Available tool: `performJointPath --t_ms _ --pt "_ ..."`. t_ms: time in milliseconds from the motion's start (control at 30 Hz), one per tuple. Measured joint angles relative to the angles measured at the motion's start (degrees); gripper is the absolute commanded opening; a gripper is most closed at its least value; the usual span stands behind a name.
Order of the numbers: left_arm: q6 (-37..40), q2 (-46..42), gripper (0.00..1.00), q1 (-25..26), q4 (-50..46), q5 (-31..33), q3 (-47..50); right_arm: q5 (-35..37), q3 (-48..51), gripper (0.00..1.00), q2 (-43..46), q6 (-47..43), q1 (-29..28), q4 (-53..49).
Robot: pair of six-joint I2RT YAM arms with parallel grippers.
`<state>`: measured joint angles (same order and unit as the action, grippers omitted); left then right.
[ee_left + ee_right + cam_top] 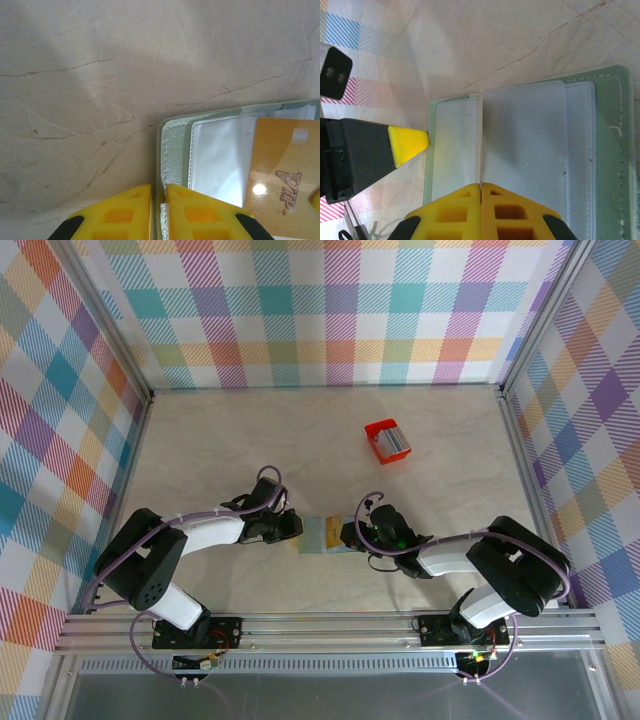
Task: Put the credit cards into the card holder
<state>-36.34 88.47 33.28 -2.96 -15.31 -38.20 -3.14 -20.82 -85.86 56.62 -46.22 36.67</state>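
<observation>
The grey-green card holder (318, 534) lies open on the table between the two arms, its clear inner slots facing up (525, 135). My left gripper (158, 189) is shut on the holder's left edge (174, 150); one of its yellow fingers (408, 144) touches that edge in the right wrist view. My right gripper (481, 185) is shut on a gold-yellow credit card marked VIP (280, 170). That card appears edge-on as a thin line (481, 135) over the slots. The card (338, 537) hangs over the holder's right half. How far it sits in a slot is hidden.
A small red box (386, 439) holding pale grey cards stands at the back right, well away from both arms. Checked walls close the table on three sides, and the arm bases sit on the rail at the near edge.
</observation>
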Motion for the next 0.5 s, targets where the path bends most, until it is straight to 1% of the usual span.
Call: performJointPath --t_ms 500 --pt "0.00 0.46 0.16 0.00 0.13 0.00 0.00 -0.52 0.00 0.00 -2.27 0.44 0.00 1.57"
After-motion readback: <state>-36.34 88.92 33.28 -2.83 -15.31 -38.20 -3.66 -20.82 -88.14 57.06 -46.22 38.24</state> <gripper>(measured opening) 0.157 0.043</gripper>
